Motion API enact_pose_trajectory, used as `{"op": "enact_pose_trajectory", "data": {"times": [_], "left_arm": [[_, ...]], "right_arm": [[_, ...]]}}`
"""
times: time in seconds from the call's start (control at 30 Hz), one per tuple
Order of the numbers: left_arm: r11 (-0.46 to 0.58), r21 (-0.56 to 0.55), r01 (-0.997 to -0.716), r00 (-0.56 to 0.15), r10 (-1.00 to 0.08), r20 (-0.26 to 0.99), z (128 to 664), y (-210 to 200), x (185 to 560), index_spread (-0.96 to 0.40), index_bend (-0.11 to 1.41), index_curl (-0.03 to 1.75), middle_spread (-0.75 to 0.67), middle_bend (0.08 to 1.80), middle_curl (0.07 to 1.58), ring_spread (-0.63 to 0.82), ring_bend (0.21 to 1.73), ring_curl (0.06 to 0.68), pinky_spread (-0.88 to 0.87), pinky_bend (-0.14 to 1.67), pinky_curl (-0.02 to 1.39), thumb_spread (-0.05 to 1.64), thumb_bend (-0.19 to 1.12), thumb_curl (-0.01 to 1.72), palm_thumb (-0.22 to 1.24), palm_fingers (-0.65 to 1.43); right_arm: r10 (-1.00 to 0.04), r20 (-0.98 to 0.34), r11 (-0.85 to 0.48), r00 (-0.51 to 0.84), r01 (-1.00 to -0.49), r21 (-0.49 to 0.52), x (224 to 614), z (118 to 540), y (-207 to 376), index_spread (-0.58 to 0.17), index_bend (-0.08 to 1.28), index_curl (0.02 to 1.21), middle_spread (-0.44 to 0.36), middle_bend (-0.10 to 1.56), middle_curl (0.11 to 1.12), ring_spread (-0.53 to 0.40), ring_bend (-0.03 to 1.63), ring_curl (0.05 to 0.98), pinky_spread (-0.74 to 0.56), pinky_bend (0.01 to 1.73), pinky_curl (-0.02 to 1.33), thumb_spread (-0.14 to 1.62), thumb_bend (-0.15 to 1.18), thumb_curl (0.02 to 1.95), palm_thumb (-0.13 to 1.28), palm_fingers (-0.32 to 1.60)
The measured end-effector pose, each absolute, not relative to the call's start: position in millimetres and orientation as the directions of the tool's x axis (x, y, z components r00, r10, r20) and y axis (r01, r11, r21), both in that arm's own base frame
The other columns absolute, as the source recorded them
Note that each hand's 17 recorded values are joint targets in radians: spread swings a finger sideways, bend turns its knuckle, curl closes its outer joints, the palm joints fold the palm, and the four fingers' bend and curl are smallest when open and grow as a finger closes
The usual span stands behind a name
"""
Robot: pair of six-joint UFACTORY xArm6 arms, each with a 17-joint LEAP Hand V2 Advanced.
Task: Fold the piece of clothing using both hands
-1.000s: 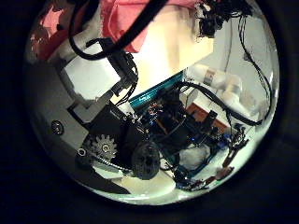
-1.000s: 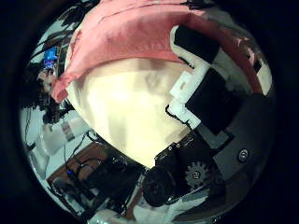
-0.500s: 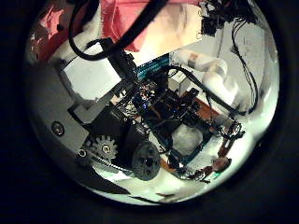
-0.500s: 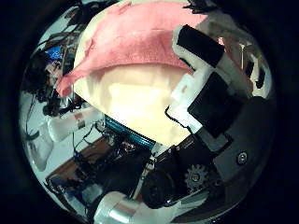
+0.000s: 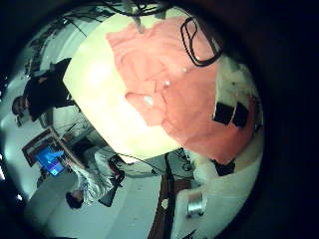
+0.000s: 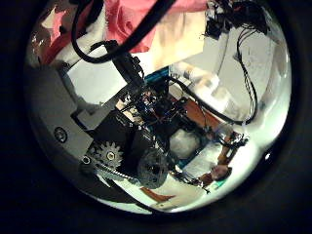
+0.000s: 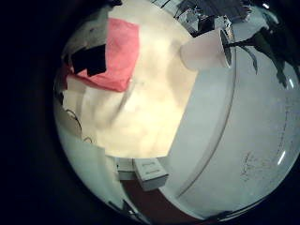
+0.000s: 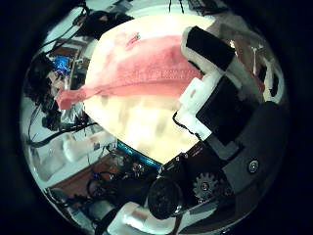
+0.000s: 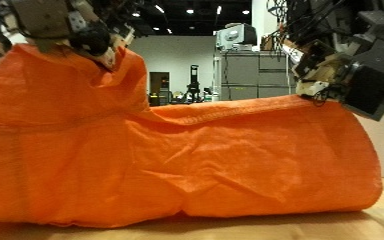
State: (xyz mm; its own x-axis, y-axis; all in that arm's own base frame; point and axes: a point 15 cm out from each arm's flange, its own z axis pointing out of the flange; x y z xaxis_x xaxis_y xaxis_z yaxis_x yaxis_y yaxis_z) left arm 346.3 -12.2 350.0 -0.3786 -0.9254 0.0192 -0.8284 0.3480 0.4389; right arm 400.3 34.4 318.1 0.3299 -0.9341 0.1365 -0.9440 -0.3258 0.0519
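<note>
Cloth (image 9: 179,160), orange, hangs close before the outside camera, its hem touching the wooden worktop (image 9: 379,222). Left hand (image 9: 72,28) grips one upper corner with curled fingers; right hand (image 9: 339,65) pinches the other upper edge, lower down. From the palm views the cloth (image 5: 179,90) drapes over the pale worktop (image 5: 110,90), bunched beside the right hand's fingers (image 8: 210,59).

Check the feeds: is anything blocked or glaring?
Outside view: the lifted orange garment fills most of the frame. Left little finger side palm view: a bright glare patch on the worktop beside the garment. Right thumb side palm view: the right hand covers the garment's edge.
</note>
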Motion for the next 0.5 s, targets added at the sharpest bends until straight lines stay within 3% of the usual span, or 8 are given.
{"op": "enact_pose_trajectory", "data": {"times": [0.4,0.5], "left_arm": [[0.241,0.371,-0.897,-0.279,-0.959,-0.053,300,25,450,-0.79,0.35,1.39,-0.50,1.11,0.88,-0.43,1.38,0.522,-0.59,1.27,0.57,0.93,-0.02,0.71,0.85,1.08],[0.215,0.357,-0.909,-0.250,-0.967,-0.054,276,41,469,-0.78,0.31,1.39,-0.50,1.10,0.88,-0.43,1.38,0.520,-0.59,1.24,0.57,0.93,-0.06,0.67,0.74,1.06]], "right_arm": [[-0.945,0.130,-0.297,0.301,-0.954,0.053,523,281,42,-0.288,0.99,0.90,-0.164,1.20,0.85,-0.240,1.31,0.729,-0.30,1.15,0.86,1.29,-0.01,0.60,1.12,1.06],[-0.950,0.115,-0.285,0.290,-0.957,0.053,546,267,48,-0.289,0.99,0.90,-0.165,1.20,0.86,-0.241,1.31,0.732,-0.30,1.15,0.87,1.30,-0.01,0.60,1.10,1.06]]}}
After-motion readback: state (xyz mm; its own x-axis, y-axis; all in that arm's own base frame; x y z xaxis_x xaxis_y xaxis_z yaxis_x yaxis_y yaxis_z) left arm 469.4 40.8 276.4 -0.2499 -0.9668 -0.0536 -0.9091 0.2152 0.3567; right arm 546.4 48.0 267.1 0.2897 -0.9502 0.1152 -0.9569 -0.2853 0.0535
